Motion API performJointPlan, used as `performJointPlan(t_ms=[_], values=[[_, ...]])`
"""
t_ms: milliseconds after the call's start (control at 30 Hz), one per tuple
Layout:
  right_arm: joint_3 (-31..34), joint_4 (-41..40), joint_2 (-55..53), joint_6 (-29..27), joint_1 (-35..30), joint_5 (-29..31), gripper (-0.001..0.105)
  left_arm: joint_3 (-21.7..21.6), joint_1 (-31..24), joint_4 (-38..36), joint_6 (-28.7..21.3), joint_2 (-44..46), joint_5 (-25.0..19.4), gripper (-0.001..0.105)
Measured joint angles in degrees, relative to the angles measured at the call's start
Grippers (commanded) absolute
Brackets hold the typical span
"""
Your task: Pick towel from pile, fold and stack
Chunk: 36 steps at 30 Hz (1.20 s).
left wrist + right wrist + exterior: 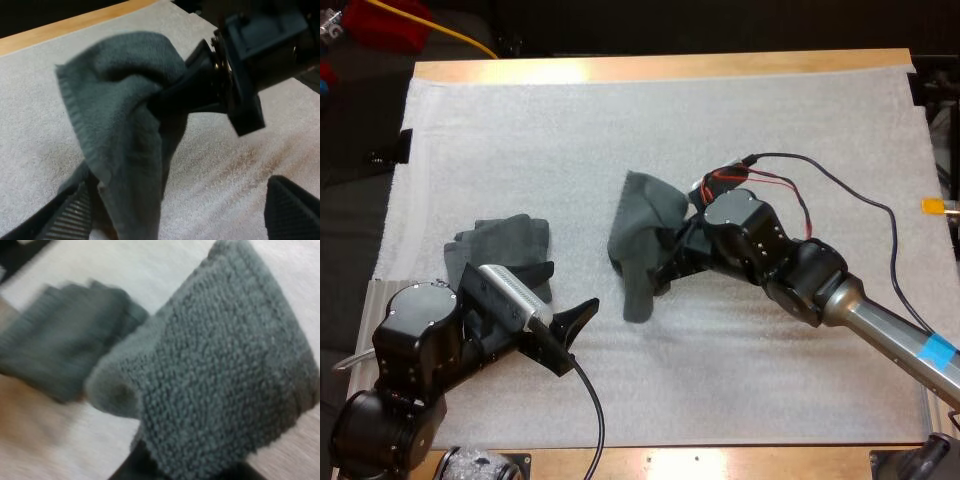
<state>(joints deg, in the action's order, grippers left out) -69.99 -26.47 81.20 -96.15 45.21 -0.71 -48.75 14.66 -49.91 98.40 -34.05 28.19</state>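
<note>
A dark grey-green towel point(642, 235) hangs lifted over the middle of the mat, with my right gripper point(670, 262) shut on a bunched part of it. Its loose end droops to the mat. In the left wrist view the same towel point(120, 130) drapes from the right gripper point(192, 92). My left gripper point(570, 292) is open just left of the hanging towel, its fingers point(65, 220) standing wide apart and holding nothing. A second, folded towel point(500, 243) lies on the mat's left side behind my left arm. In the right wrist view the held towel point(215, 365) is close up, the other towel point(60, 355) beyond it.
The white mat point(650, 130) covers most of the wooden table point(660, 66). Bare mat stretches across the far half and along the front right. A yellow cable and red object lie beyond the far left corner.
</note>
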Motion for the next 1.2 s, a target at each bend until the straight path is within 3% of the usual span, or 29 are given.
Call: performJointPlan(t_ms=[267, 300, 333, 400, 433, 533, 600, 933, 1200], values=[[0.0, -13.3, 0.0, -8.4, -0.9, 14.3, 0.003, 0.0, 0.0, 0.0, 0.0, 0.0, 0.0, 0.070], [0.0, -16.8, 0.0, -8.6, -3.5, 17.9, 0.007, 0.0, 0.0, 0.0, 0.0, 0.0, 0.0, 0.070], [0.0, -18.7, 0.0, -8.6, -4.6, 18.3, 0.021, 0.0, 0.0, 0.0, 0.0, 0.0, 0.0, 0.070], [0.0, -21.3, 0.0, -8.6, -5.6, 19.3, 0.039, 0.0, 0.0, 0.0, 0.0, 0.0, 0.0, 0.070], [0.0, -23.9, 0.0, -8.6, -6.3, 20.6, 0.057, 0.0, 0.0, 0.0, 0.0, 0.0, 0.0, 0.070], [0.0, -27.2, 0.0, -8.8, -7.4, 22.5, 0.068, 0.0, 0.0, 0.0, 0.0, 0.0, 0.0, 0.070], [0.0, -32.9, -0.1, -8.9, -8.4, 28.7, 0.064, 0.0, 0.0, 0.0, 0.0, 0.0, 0.0, 0.070], [0.0, -33.8, -3.2, -8.0, -8.7, 29.5, 0.064, 0.0, 0.0, 0.0, 0.0, 0.0, 0.0, 0.070], [0.0, -27.4, -3.2, -1.1, -8.7, 19.5, 0.064, 0.0, 0.0, -1.7, 0.0, 0.0, 0.0, 0.070]])
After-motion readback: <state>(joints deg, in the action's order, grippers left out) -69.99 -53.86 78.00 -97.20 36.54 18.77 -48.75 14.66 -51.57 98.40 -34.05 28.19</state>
